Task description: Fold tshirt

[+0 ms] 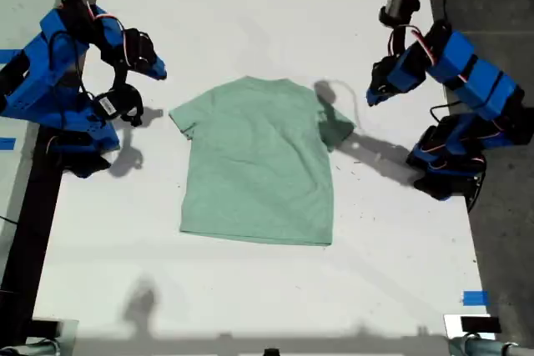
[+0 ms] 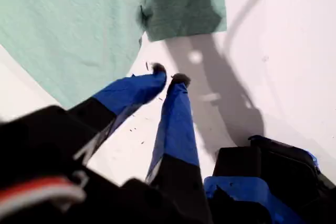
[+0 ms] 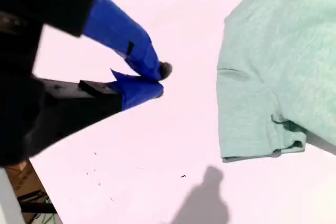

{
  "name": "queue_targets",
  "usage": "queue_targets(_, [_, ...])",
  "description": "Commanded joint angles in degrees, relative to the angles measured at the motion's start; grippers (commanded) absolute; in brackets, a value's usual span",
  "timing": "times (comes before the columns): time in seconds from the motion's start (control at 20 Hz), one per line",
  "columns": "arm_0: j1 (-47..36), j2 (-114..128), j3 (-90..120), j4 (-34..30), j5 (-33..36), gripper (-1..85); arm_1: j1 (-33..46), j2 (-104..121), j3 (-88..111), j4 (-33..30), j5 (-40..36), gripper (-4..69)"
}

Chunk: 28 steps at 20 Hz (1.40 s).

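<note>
The pale mint-green tshirt (image 1: 259,160) lies spread flat on the white table (image 1: 250,289), collar toward the far edge and both sleeves out. My first gripper (image 1: 372,97) hovers at the exterior view's right, just off the shaded sleeve (image 2: 184,9). Its blue fingers (image 2: 176,114) are drawn together, shut on nothing (image 2: 169,74). My second gripper (image 1: 160,73) hangs at the exterior view's left, a short way from the other sleeve (image 3: 252,114). It too is shut and holds nothing (image 3: 161,80). The tshirt (image 2: 68,19) (image 3: 283,51) is touched by neither gripper.
Both arm bases stand at the table's side edges, one (image 1: 58,114) at the exterior view's left and one (image 1: 455,164) at its right. Blue tape marks (image 1: 474,298) sit near the front right corner in the exterior view. Dark floor (image 1: 501,6) borders the table.
</note>
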Motion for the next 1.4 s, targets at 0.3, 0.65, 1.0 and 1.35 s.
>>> queue_targets(0.3, [-2.29, -0.97, -2.11, 0.18, 0.26, 14.4, 0.97, -2.29, -6.77, 0.79, -7.47, 32.6])
queue_targets(0.65, [-1.58, -1.58, -0.88, 0.18, 0.18, 14.1, 5.62, -11.25, 15.12, -22.06, -10.11, 33.6])
queue_targets(1.0, [-0.79, -2.2, 0.0, -0.35, 0.0, 13.4, 7.29, -29.88, 17.75, -34.45, -9.84, 28.7])
queue_targets(1.35, [-0.18, -4.13, 0.0, -0.97, -0.35, 13.1, 8.35, -35.33, 13.27, -33.49, -12.13, 5.6])
